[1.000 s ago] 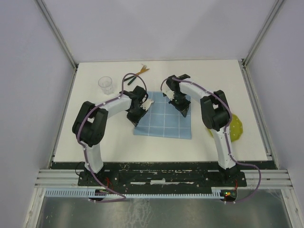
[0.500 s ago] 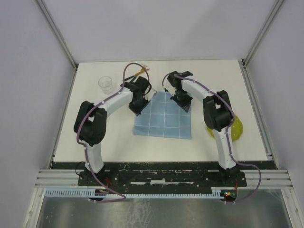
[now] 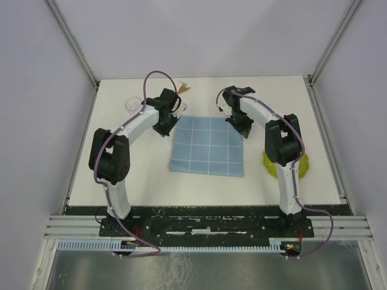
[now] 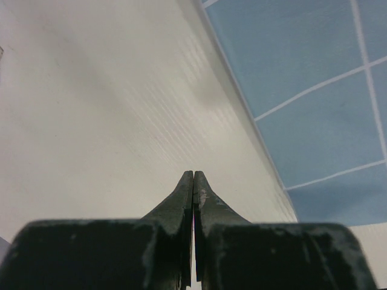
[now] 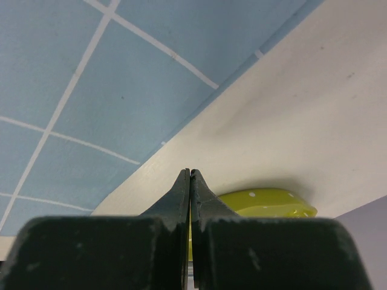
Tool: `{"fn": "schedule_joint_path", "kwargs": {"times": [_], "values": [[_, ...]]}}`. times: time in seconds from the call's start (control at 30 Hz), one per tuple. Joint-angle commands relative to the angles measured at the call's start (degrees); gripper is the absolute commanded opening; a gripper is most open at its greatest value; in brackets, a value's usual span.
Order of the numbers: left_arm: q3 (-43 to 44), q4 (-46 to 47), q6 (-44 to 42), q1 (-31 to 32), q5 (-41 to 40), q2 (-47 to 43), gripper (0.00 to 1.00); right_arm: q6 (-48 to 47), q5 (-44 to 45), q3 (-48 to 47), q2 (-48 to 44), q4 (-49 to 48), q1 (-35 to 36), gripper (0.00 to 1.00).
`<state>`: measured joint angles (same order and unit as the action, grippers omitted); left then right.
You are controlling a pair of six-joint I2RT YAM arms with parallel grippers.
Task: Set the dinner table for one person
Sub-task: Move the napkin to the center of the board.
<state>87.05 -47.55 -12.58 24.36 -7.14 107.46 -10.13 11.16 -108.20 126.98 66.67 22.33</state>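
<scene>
The dinner table [image 3: 145,175] is a large off-white top. A light-blue cloth with a white grid [image 3: 207,145] lies flat at its middle. My left gripper [image 3: 162,128] is shut and empty, just off the cloth's far left corner. In the left wrist view its gripper [image 4: 193,175] is over bare table with the cloth [image 4: 302,90] to the right. My right gripper [image 3: 245,131] is shut and empty beside the cloth's far right edge. The right wrist view shows its gripper [image 5: 190,173], the cloth [image 5: 121,90] and a yellow-green dotted plate [image 5: 266,202] behind the fingers.
A clear glass [image 3: 132,104] stands at the far left, partly behind my left arm. Cutlery with green and orange handles [image 3: 183,89] lies at the far edge. The yellow-green plate [image 3: 300,164] sits at the right, partly under my right arm.
Both grippers moved off the cloth toward the far side, left to the left and right to the right. The cloth's far edge lies flat, in the same place as before.
</scene>
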Motion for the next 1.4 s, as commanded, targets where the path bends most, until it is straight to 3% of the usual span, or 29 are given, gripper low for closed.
{"fn": "schedule_joint_path", "kwargs": {"times": [0.0, 0.5, 1.37], "values": [[0.26, 1.42, -1.8, -1.39, -0.78, 3.25, 0.03, 0.29, 1.92, -4.24, 3.42, 0.69, -1.67, 0.01], [3.31, -0.18, -1.72, -3.28, -0.14, 6.68, 0.03, 0.55, -1.24, -8.35, 7.63, 1.33, -5.96, 0.01], [2.31, -3.38, -2.22, -8.53, -1.22, -2.82, 0.03, 2.31, -7.42, -20.57, 16.68, 4.71, -4.2, 0.02]]}}
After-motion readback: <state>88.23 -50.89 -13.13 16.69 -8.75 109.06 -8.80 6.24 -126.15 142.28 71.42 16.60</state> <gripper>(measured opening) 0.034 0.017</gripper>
